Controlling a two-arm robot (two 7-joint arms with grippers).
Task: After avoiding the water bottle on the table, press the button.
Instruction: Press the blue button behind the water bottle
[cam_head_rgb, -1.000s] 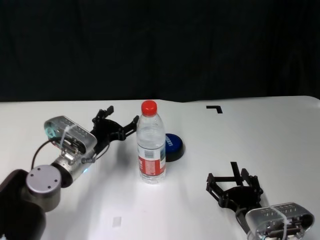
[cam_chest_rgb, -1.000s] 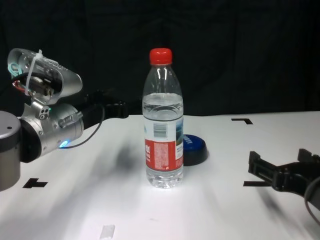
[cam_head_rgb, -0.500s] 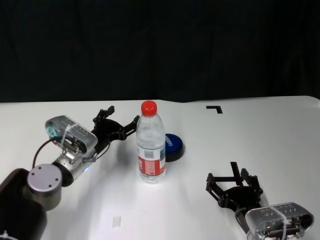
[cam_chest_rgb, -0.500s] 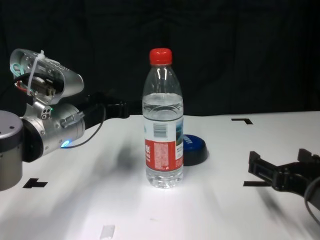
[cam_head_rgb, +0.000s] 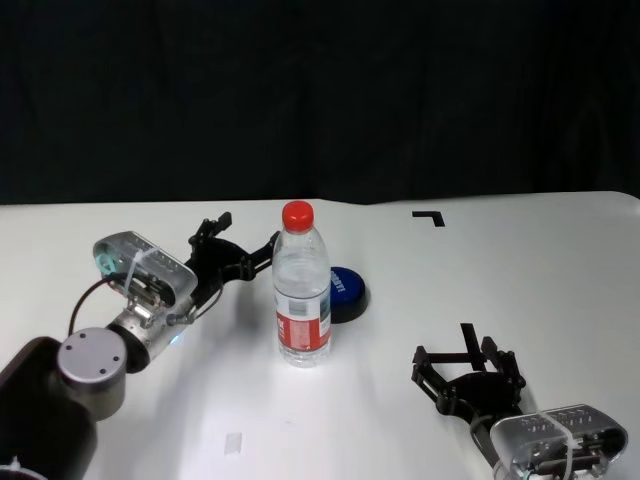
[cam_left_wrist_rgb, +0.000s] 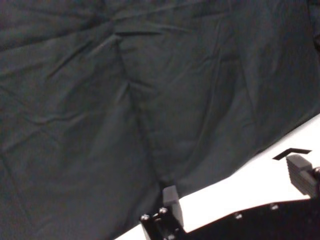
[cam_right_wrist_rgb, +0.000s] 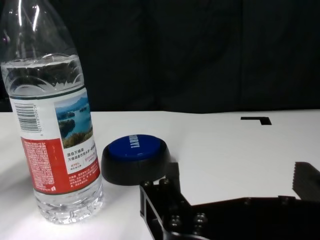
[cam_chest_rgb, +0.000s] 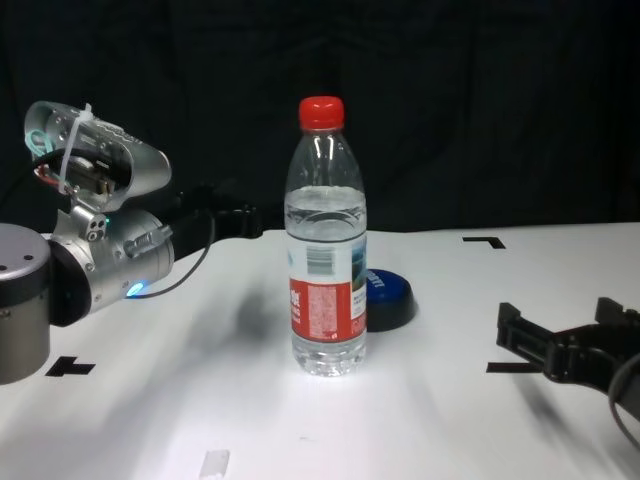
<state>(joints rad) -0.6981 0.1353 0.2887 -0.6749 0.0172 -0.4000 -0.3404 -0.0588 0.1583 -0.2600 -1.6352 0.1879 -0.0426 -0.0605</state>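
Observation:
The water bottle stands upright mid-table, clear with a red cap. The dark blue button lies just behind it to the right, touching nothing. My left gripper is open and empty, raised above the table to the left of the bottle near its shoulder height; its wrist view shows its fingers, the dark curtain and a strip of table with a tape mark. My right gripper is open and empty, low near the front right. Its wrist view shows the bottle and the button ahead.
Black tape corner marks lie at the back right, by the right gripper and at the front left. A small white scrap lies near the front edge. A black curtain hangs behind the table.
My left arm has crept slightly to the right, toward the bottle. The bottle, the button and the right arm have not moved.

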